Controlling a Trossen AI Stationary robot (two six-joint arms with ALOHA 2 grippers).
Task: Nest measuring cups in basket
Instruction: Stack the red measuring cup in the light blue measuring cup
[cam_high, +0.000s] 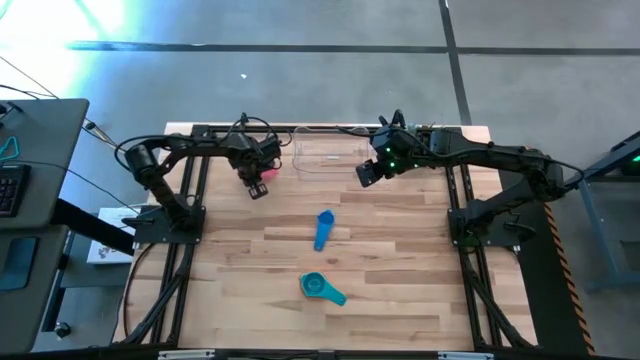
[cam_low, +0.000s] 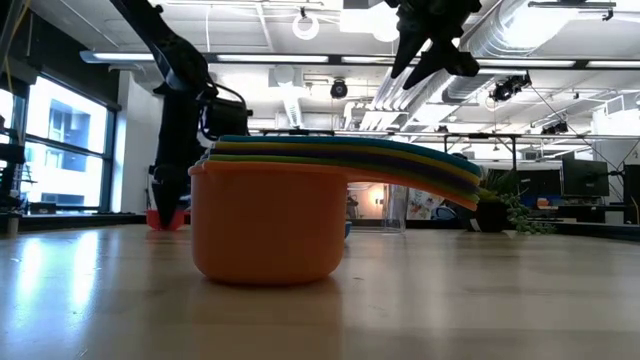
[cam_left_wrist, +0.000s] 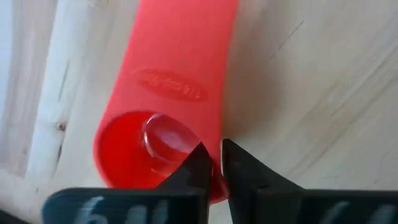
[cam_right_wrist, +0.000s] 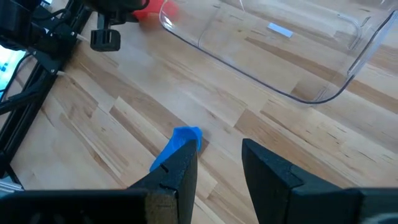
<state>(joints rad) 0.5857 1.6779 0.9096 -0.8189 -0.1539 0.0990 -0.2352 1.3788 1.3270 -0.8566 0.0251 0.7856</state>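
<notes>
My left gripper (cam_left_wrist: 212, 163) is down at the far left of the table, its fingers pinched on the rim of the red-orange cup (cam_left_wrist: 168, 93), just beside the clear basket (cam_high: 330, 155); my right gripper (cam_right_wrist: 217, 163) hangs near the basket's right end, fingers parted, holding nothing; the blue cup (cam_high: 323, 229) lies mid-table, the teal cup (cam_high: 320, 288) nearer me; a nested stack of cups (cam_low: 290, 215) sits close to the low camera.

Light wood plank table (cam_high: 400, 300) under my rig, grey desk with keyboard (cam_high: 8, 185) off to side, potted plant (cam_low: 497, 208) at far edge, big windows (cam_low: 70, 150) in room behind.
</notes>
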